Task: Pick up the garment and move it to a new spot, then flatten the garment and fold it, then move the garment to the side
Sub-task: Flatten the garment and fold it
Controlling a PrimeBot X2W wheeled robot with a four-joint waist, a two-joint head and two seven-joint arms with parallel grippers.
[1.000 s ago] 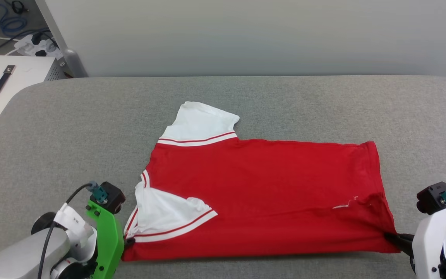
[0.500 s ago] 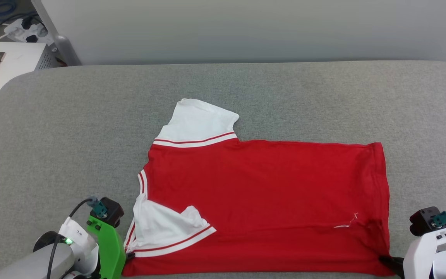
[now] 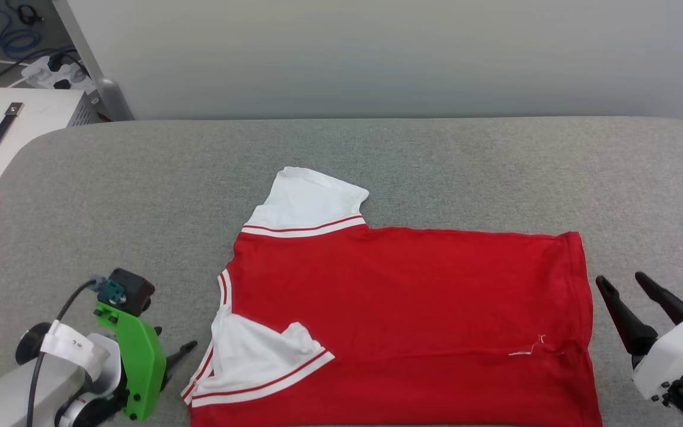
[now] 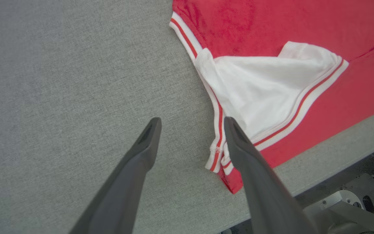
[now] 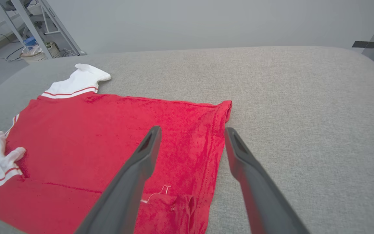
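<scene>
far strip: bare grey tabletop, open up to the wall;
middle: flat garment covers it;
flanks: bare

garment btm edge cropped, head view

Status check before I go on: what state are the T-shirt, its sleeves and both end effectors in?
T-shirt: spread mostly flat on the gray table, not held, wrinkled near the hem corner.
Near sleeve: folded in over the red body.
Far sleeve: lying flat, sticking outward.
Left end effector: open, empty, by the near sleeve.
Right end effector: open, empty, by the hem.
</scene>
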